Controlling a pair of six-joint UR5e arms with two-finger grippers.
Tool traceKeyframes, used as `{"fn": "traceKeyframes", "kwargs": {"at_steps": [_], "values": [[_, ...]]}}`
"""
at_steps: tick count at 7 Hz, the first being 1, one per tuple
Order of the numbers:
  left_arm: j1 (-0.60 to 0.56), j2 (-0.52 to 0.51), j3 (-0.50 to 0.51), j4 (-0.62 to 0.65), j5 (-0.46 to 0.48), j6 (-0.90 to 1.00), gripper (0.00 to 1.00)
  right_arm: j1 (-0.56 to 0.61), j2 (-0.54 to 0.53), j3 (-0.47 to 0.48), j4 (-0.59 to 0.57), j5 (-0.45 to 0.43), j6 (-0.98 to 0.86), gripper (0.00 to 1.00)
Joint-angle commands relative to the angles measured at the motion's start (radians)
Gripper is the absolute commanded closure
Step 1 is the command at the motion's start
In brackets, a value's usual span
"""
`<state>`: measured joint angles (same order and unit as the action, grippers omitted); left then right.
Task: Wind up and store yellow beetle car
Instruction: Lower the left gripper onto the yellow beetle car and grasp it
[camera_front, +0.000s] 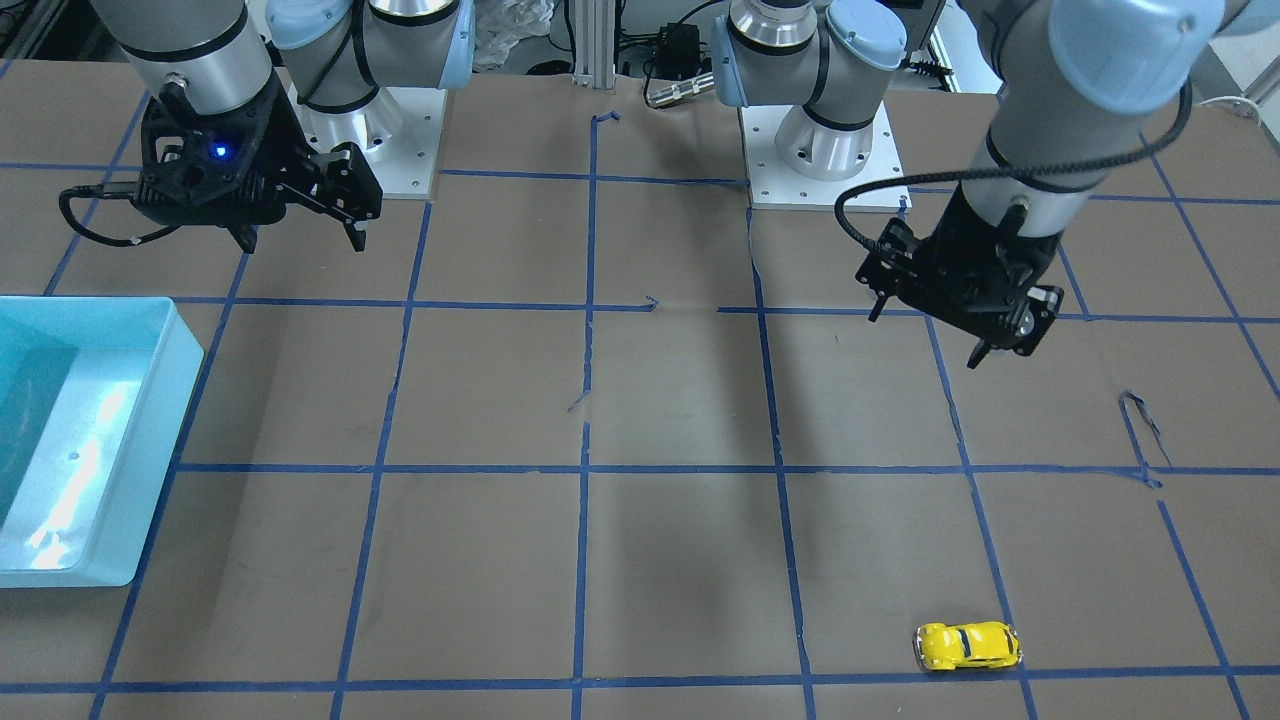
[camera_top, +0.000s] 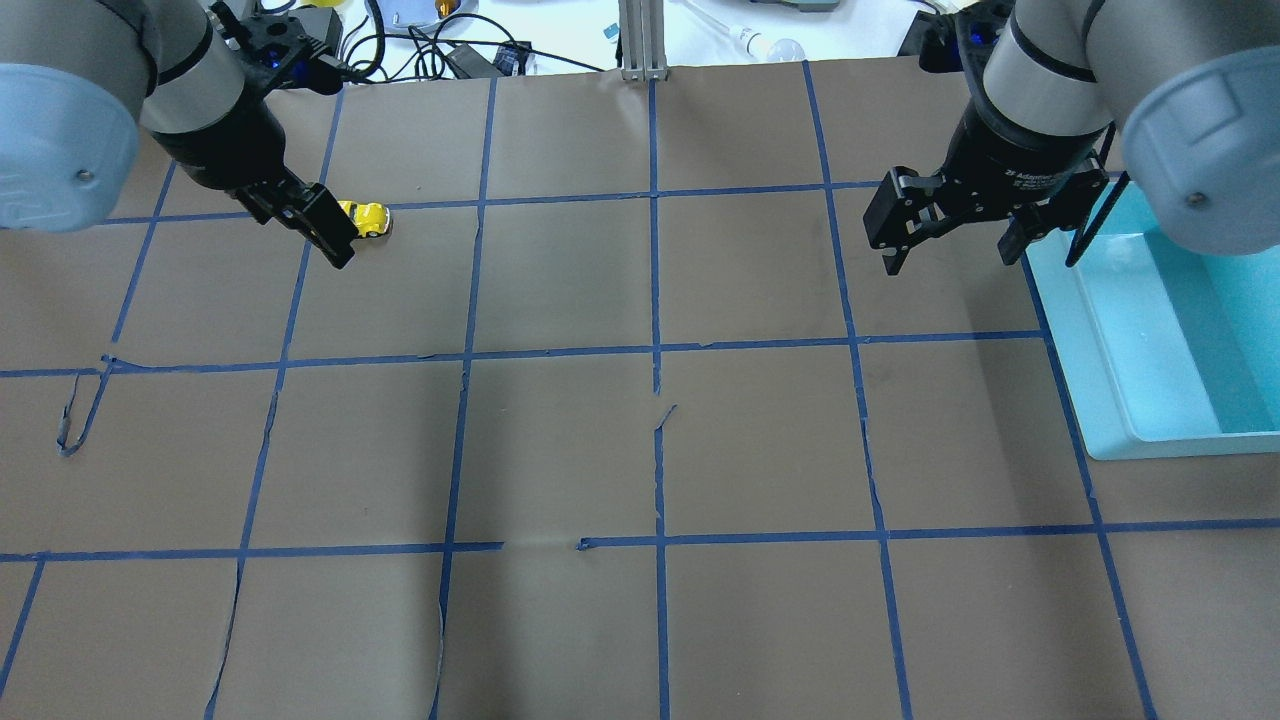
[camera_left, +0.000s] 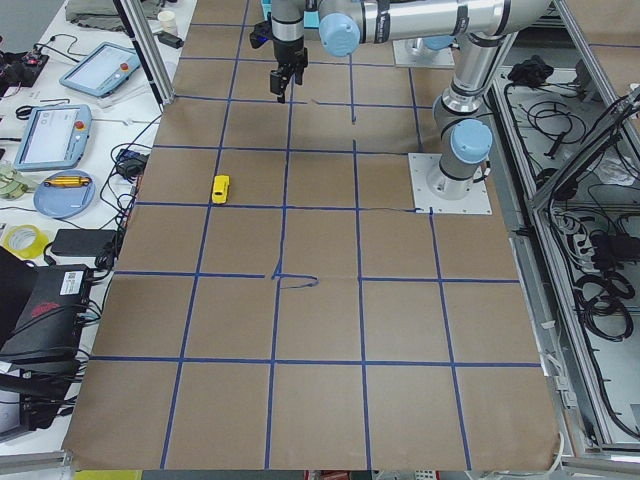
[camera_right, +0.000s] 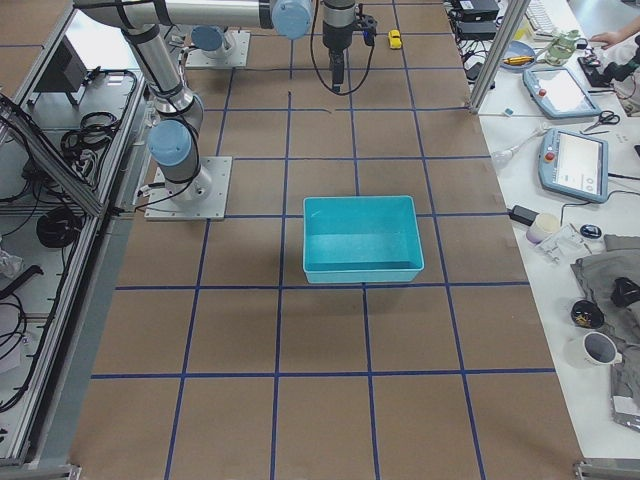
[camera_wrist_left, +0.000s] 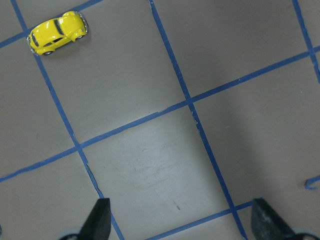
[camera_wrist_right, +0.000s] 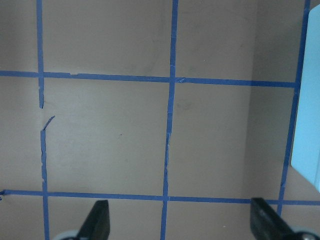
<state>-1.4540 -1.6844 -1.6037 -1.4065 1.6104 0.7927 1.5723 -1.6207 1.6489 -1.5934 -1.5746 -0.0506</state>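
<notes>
The yellow beetle car (camera_front: 968, 646) (camera_top: 366, 218) (camera_wrist_left: 57, 32) stands on its wheels on the brown paper table, at the far side on my left, close to a blue tape line. My left gripper (camera_front: 925, 338) (camera_top: 338, 255) (camera_wrist_left: 182, 220) hangs open and empty well above the table, nearer my base than the car. In the left wrist view the car lies in the upper left corner, away from both fingertips. My right gripper (camera_front: 300, 243) (camera_top: 948, 258) (camera_wrist_right: 180, 220) is open too, holds nothing, and hovers beside the teal bin.
An empty teal bin (camera_front: 185, 350) (camera_top: 1085, 340) (camera_right: 360, 270) sits on my right side of the table. Blue tape lines form a grid over the brown paper. Tablets, cables and tools (camera_left: 70, 130) lie on the bench beyond the table's far edge.
</notes>
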Motion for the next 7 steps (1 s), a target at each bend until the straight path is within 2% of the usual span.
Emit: {"fn": "traceKeyframes", "kwargs": {"at_steps": [1, 2, 3, 5, 7], "values": [[0.079, -0.148, 0.016, 0.084, -0.001, 0.450, 0.00, 0.000, 0.002, 0.000, 0.001, 0.001, 0.002, 0.00], [0.096, -0.208, 0.028, 0.201, 0.000, 0.615, 0.00, 0.000, -0.001, 0.000, 0.001, -0.001, 0.000, 0.00], [0.098, -0.271, 0.051, 0.245, -0.003, 0.722, 0.00, 0.000, 0.001, 0.000, 0.001, 0.001, 0.000, 0.00], [0.099, -0.406, 0.184, 0.271, -0.001, 0.972, 0.01, 0.000, 0.001, 0.000, 0.001, -0.001, 0.000, 0.00], [0.109, -0.521, 0.286, 0.270, -0.006, 0.987, 0.01, 0.000, 0.002, 0.000, 0.001, 0.001, 0.000, 0.00]]}}
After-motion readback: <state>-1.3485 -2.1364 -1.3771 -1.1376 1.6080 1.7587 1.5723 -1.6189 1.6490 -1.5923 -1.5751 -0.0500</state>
